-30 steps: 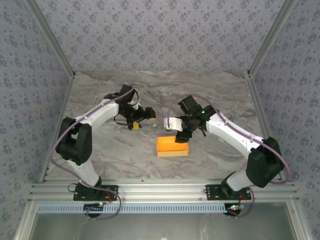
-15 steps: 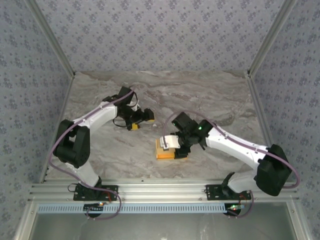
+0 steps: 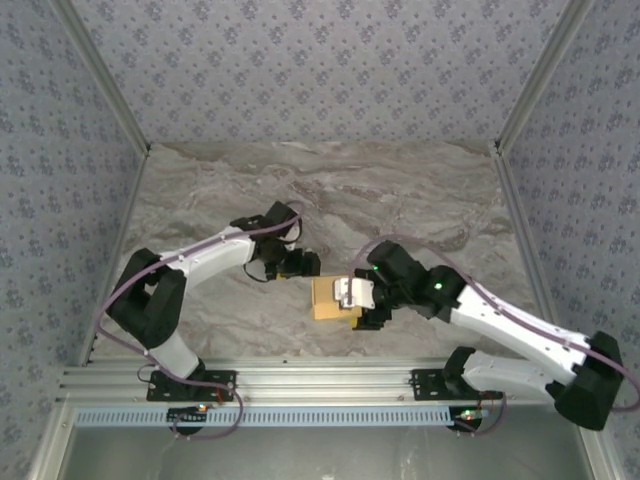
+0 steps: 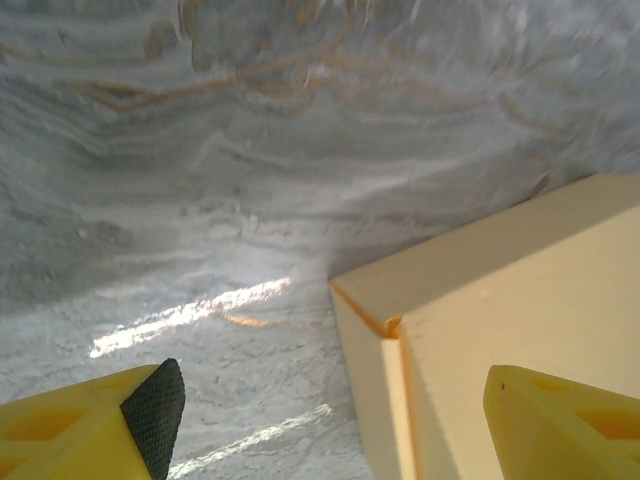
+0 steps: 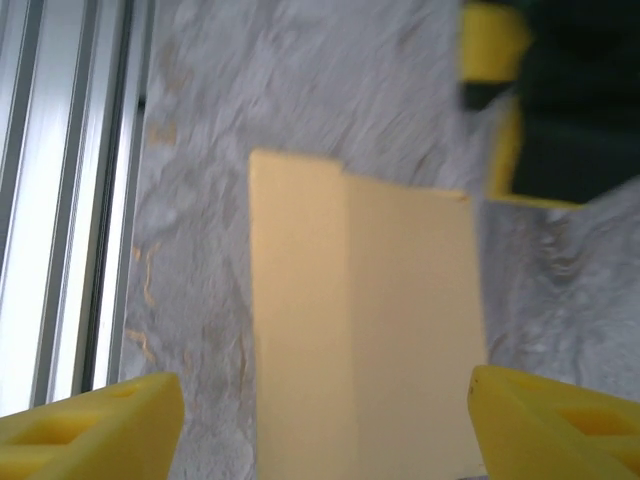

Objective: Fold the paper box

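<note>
The paper box [image 3: 324,298] is a small yellow-orange closed box lying flat on the marble table, near the front middle. My right gripper [image 3: 346,300] hangs over its right part. In the right wrist view the box [image 5: 360,330] lies between the open yellow fingers [image 5: 100,425], with a gap on the left side only. My left gripper [image 3: 304,266] sits at the box's far left corner. In the left wrist view its jaws [image 4: 330,430] stand open, and the box's corner [image 4: 500,330] reaches in beside the right finger [image 4: 560,420].
The marble table [image 3: 420,200] is walled by patterned panels at the back and sides. An aluminium rail [image 3: 330,380] runs along the near edge, close in front of the box [image 5: 60,200]. The left gripper's yellow finger [image 5: 495,60] shows beyond the box.
My right arm swung nearer, bringing its gripper over the box with its jaws wider. My left gripper moved right and nearer, up to the box's corner.
</note>
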